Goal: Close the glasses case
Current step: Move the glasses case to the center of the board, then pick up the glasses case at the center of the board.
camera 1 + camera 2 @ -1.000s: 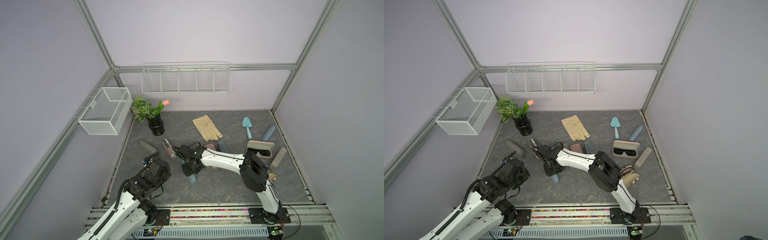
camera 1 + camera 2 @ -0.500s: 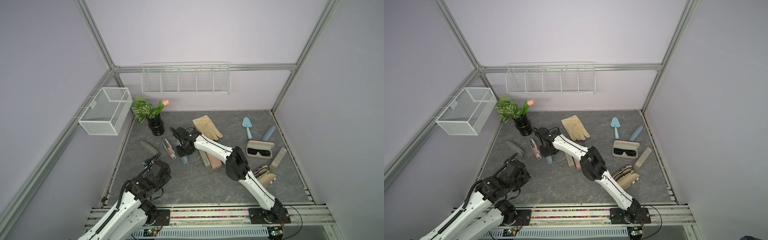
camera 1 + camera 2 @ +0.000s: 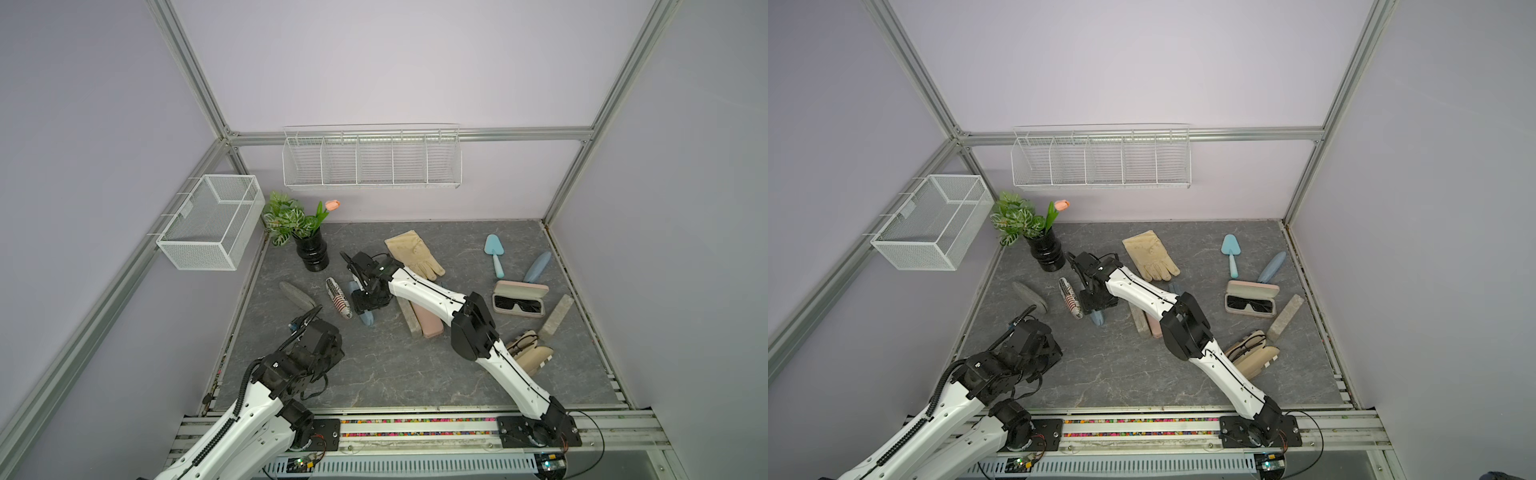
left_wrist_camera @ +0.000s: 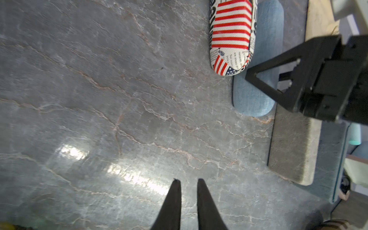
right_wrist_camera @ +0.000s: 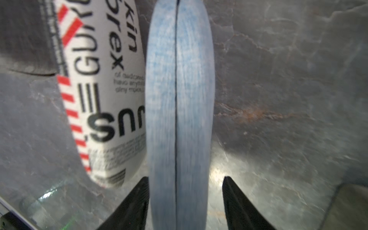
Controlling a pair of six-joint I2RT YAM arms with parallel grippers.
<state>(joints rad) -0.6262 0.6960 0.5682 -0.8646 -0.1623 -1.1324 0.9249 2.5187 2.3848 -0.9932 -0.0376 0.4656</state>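
Straddling blue glasses case (image 5: 179,89) with right claw (image 5: 185,177) apart. Judging it light, stiff-shelled, fabric-grippy; favouring hold across broad faces. Hanging left claw (image 4: 187,180) barely apart, empty.

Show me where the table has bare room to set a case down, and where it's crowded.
Widest bare patch: front middle of the table, between the left gripper and the right arm. A smaller one at the back, between the glove and the blue trowel. Crowded: flag-print case beside blue case, and the right side around the open sunglasses case.
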